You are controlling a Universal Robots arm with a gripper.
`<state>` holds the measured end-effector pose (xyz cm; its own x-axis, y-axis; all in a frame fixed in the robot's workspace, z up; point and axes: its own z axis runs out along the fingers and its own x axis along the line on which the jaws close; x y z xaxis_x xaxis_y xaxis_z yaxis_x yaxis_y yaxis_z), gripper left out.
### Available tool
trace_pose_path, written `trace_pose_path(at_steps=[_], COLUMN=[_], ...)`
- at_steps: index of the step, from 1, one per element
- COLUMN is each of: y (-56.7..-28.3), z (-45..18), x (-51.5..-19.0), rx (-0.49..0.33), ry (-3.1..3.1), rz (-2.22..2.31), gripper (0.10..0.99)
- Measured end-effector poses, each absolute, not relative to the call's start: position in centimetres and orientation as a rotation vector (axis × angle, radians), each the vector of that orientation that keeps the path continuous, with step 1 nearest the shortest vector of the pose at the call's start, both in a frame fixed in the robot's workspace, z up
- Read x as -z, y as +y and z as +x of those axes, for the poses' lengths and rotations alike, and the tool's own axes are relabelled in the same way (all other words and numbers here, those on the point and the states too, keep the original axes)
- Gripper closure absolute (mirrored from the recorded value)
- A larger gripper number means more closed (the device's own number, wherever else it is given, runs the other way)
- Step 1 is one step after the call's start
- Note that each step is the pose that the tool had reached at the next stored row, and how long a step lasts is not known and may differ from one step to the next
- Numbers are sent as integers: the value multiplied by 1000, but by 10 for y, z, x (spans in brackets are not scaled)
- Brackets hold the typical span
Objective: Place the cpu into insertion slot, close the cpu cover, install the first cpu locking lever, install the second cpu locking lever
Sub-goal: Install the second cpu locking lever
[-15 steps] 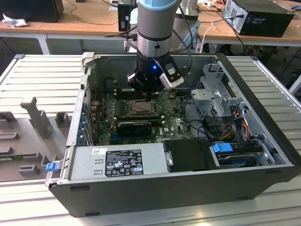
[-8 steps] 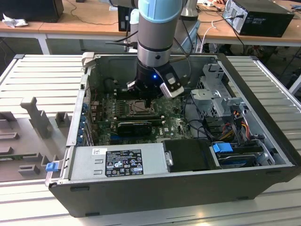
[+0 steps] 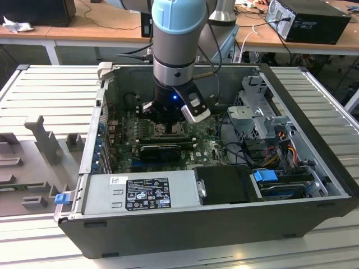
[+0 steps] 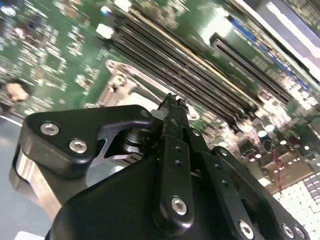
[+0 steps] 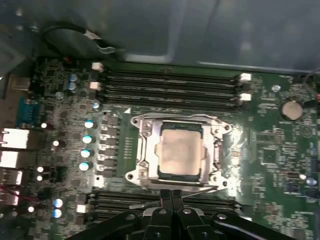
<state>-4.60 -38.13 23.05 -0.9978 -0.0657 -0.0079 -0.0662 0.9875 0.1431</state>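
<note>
In the first wrist view the cpu [image 5: 180, 152], pale silver-beige, lies flat in the insertion slot [image 5: 135, 175] on the green motherboard [image 5: 270, 150]. The cpu cover [image 5: 148, 150], a silver frame, lies down around the chip. A thin metal lever rod [image 5: 202, 189] runs along the socket's edge nearest my gripper [image 5: 171, 194]. The black fingers are pressed together, with their tips at that rod. They do not pinch it. In the second wrist view the gripper [image 4: 172, 106] hovers just over the socket's silver frame [image 4: 122, 82]. In the exterior view the gripper [image 3: 168, 126] reaches down into the open case.
Rows of black memory slots [image 5: 170, 87] flank the socket. A long black finned card [image 3: 160, 151] lies just in front of the gripper. A grey power supply [image 3: 140, 190] sits at the near left, and a drive cage [image 3: 258, 112] and cable bundles [image 3: 280, 145] crowd the case toward the exterior view's right.
</note>
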Motion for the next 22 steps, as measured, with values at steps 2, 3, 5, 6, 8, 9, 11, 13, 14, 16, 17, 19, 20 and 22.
trace_pose_path(at_steps=[2, 3, 5, 6, 8, 9, 11, 13, 14, 16, 17, 19, 20, 22], y=[-381, -381, -381, -382, -385, -386, -389, -392, -394, -399, -404, -407, -407, -408], z=[-47, -47, -48, -49, -55, -56, -58, -61, -63, -67, -69, -69, -70, -71], x=[-227, -223, -218, -217, -216, -216, -215, -214, -213, -211, -210, -209, -207, -204], rx=[-226, -227, -231, -240, -275, -281, -292, -313, -328, -375, -397, -416, -429, -440], ry=[3129, 3129, 3128, 3128, 3124, 3123, 3122, 3120, 3118, 3111, 3108, 3105, 3103, 3101], rz=[-105, -106, -109, -110, -114, -116, -124, -147, -152, -159, -162, -165, -167, -169], gripper=[980, 980, 980, 980, 980, 980, 980, 980, 980, 980, 980, 980, 980, 980])
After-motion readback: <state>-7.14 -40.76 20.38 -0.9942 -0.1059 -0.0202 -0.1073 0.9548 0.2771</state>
